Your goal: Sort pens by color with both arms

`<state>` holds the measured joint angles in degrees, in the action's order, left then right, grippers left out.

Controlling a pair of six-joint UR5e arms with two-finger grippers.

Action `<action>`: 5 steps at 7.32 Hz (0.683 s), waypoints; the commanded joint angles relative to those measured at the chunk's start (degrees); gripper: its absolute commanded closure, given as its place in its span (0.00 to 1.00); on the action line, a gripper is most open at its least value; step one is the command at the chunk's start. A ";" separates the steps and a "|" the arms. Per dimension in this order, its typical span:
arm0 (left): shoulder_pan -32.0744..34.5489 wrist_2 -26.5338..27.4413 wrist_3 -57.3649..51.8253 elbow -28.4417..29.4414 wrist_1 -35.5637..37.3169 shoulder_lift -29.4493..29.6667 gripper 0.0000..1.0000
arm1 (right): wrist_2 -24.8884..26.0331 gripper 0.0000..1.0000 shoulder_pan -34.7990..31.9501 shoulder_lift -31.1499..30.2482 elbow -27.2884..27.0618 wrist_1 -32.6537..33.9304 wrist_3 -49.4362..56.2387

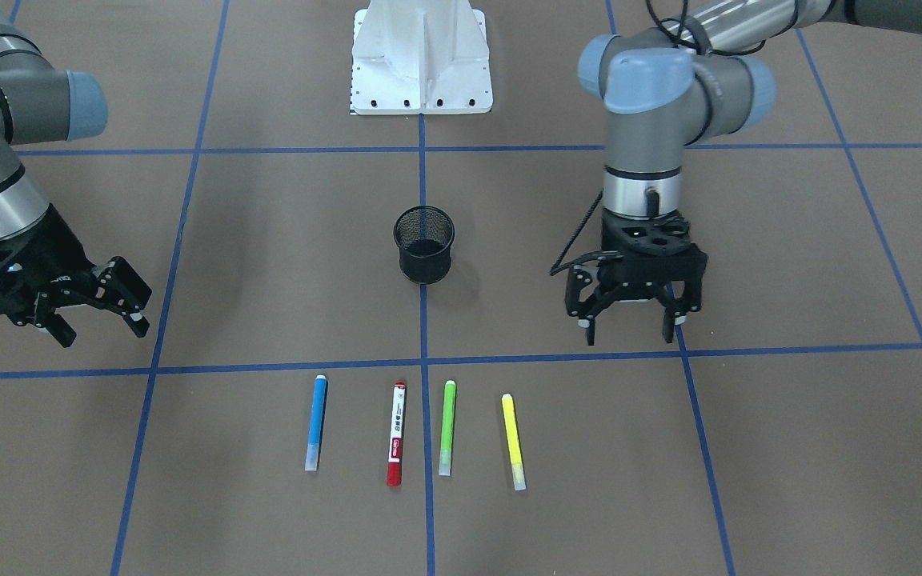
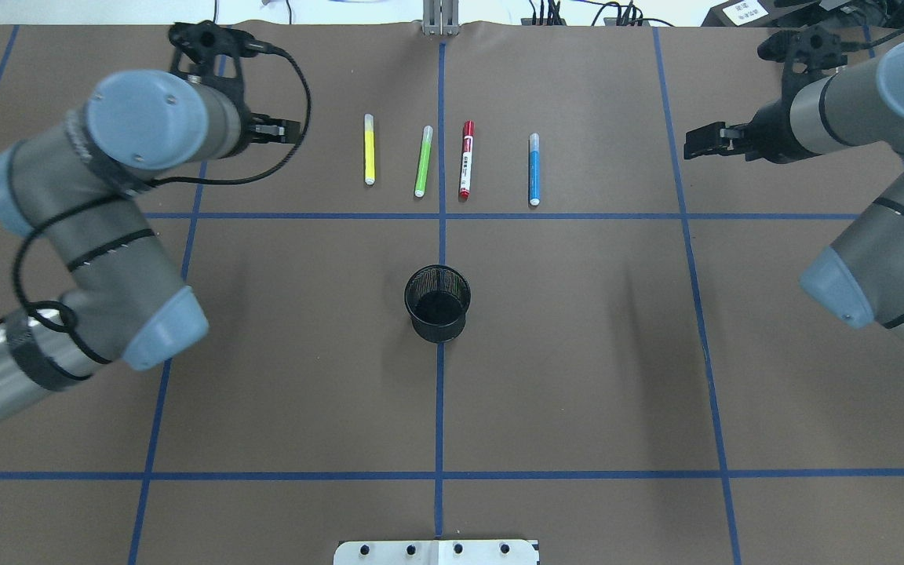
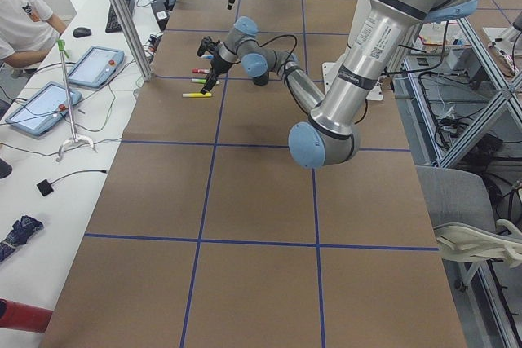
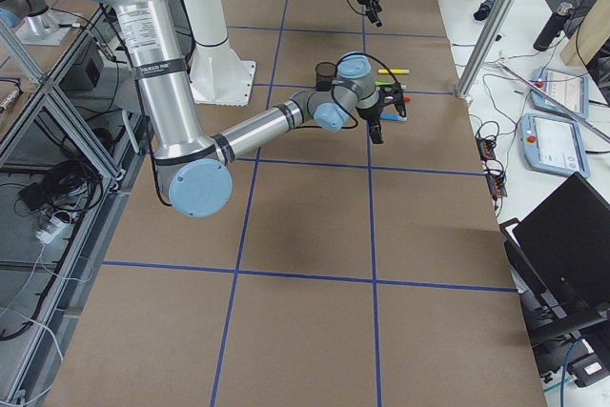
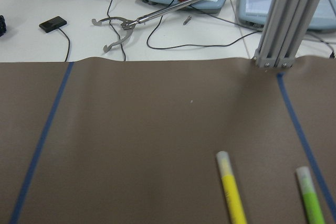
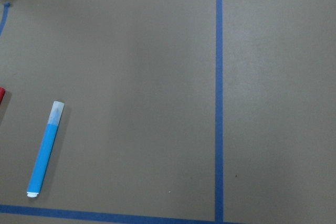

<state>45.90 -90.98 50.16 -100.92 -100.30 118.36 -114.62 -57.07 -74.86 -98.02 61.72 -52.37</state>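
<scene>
**Mia:** What is over on the robot's left side?

**Ben:** The left arm (image 2: 107, 204). It bends over the brown table (image 2: 577, 353). The left pincer (image 1: 633, 324) hangs over the table and points down. Its two fingers are spread wide.

**Mia:** What comes next?

**Ben:** The yellow pen (image 2: 369, 149), then the green pen (image 2: 423, 161). They lie flat, side by side but not touching. The left pincer is off to the side of the yellow pen and does not touch it.

**Mia:** And in the middle?

**Ben:** The black cup (image 2: 437, 302) stands up straight on the middle tape line (image 2: 440, 392). It is nearer the robot than the pens and well apart from them.

**Mia:** Then more pens?

**Ben:** Yes. The red pen (image 2: 466, 159) has a white middle and lies just right of that line. The blue pen (image 2: 534, 169) is further right. All four pens lie in one row beyond the cross tape line (image 2: 617, 216), on the side away from the robot.

**Mia:** And at the right end?

**Ben:** The right arm (image 2: 891, 235). The right pincer (image 1: 101, 328) hangs tilted over the table, well apart from the blue pen. Its fingers are spread wide too.
</scene>
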 commanded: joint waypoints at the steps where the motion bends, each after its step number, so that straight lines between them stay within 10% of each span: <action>1: 11.54 -18.98 -16.09 -4.37 2.56 -10.99 0.01 | -10.22 0.01 -8.54 -0.81 5.70 0.41 9.08; 5: 24.91 -40.53 -27.57 -2.10 2.83 -24.21 0.01 | -17.73 0.01 -19.46 -4.68 13.38 5.65 28.60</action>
<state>66.29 -124.15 24.72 -103.99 -97.52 97.27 -130.54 -73.42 -78.83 -85.87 63.87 -29.98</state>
